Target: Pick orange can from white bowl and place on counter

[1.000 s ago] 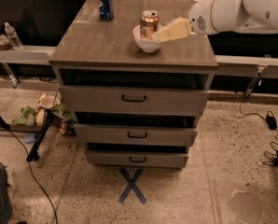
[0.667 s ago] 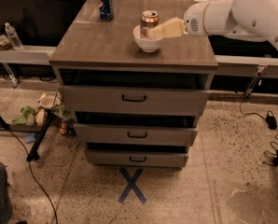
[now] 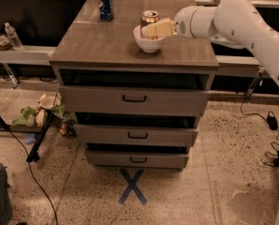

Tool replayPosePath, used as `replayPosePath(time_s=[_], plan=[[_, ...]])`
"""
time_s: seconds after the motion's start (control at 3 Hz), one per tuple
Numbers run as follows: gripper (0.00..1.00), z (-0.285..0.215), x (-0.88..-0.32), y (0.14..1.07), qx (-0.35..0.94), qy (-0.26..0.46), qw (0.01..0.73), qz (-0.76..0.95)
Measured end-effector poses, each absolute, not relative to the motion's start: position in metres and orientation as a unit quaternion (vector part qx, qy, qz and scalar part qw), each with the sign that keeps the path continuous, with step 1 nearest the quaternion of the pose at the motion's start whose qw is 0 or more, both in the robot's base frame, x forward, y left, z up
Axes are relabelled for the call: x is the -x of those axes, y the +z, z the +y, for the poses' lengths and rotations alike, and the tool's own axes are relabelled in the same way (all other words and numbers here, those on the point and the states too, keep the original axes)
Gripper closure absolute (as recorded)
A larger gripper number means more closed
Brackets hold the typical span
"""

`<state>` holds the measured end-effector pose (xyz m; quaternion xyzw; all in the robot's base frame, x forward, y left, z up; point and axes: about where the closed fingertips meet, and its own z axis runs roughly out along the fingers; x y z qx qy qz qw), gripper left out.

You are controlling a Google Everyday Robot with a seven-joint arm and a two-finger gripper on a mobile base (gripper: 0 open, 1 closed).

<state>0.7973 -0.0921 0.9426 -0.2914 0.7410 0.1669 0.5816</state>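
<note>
Seemingly the gripper (image 3: 147,30) meets the orange can (image 3: 150,17) in the white bowl (image 3: 149,45); its hold cannot be told. Lifting straight up should clear the rim.

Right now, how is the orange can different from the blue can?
The orange can stands in the white bowl; the blue can stands straight on the counter. The orange can is coppery, the blue can blue with a Pepsi logo. The claw is right at the orange can, far from the blue can. Both are upright drink cans.
</note>
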Motion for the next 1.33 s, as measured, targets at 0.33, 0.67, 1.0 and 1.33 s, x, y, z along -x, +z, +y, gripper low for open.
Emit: replayPosePath(time_s=[0.33, 0.67, 1.0, 1.33], plan=[[0.0, -0.086, -0.818, 0.935, 0.287, 0.161, 0.593, 0.735], [0.0, -0.08, -0.832, 0.932, 0.286, 0.16, 0.6, 0.73], [0.23, -0.073, -0.841, 0.93, 0.29, 0.163, 0.601, 0.726], [0.46, -0.068, -0.843, 0.93, 0.297, 0.166, 0.599, 0.725]])
